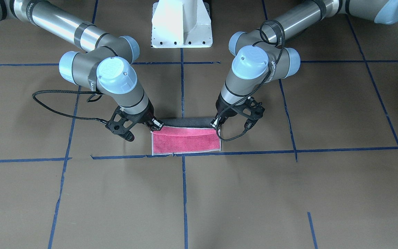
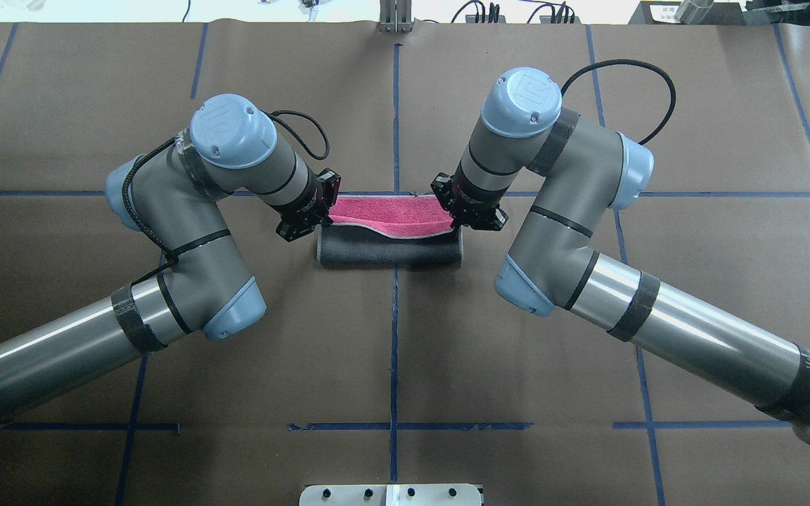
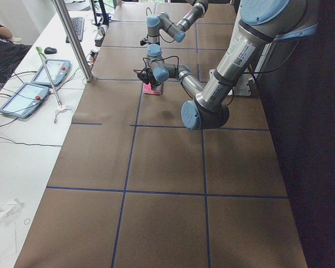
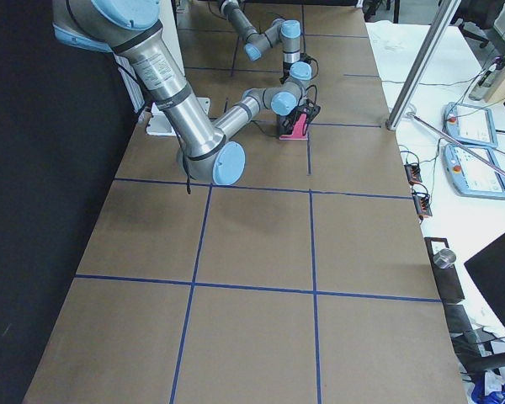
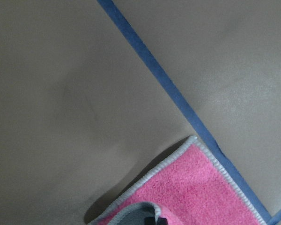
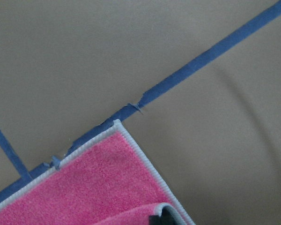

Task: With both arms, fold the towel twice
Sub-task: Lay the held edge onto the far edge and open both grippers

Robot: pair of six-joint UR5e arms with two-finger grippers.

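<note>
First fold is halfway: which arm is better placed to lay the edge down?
Neither alone: left gripper and right gripper each pinch a raised corner of the towel, mirrored. Probably lower both together.

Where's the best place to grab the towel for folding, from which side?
Likely the two raised corners of the towel, where the left gripper and right gripper pinch it, each coming from its own end; the edge sags between them.
</note>
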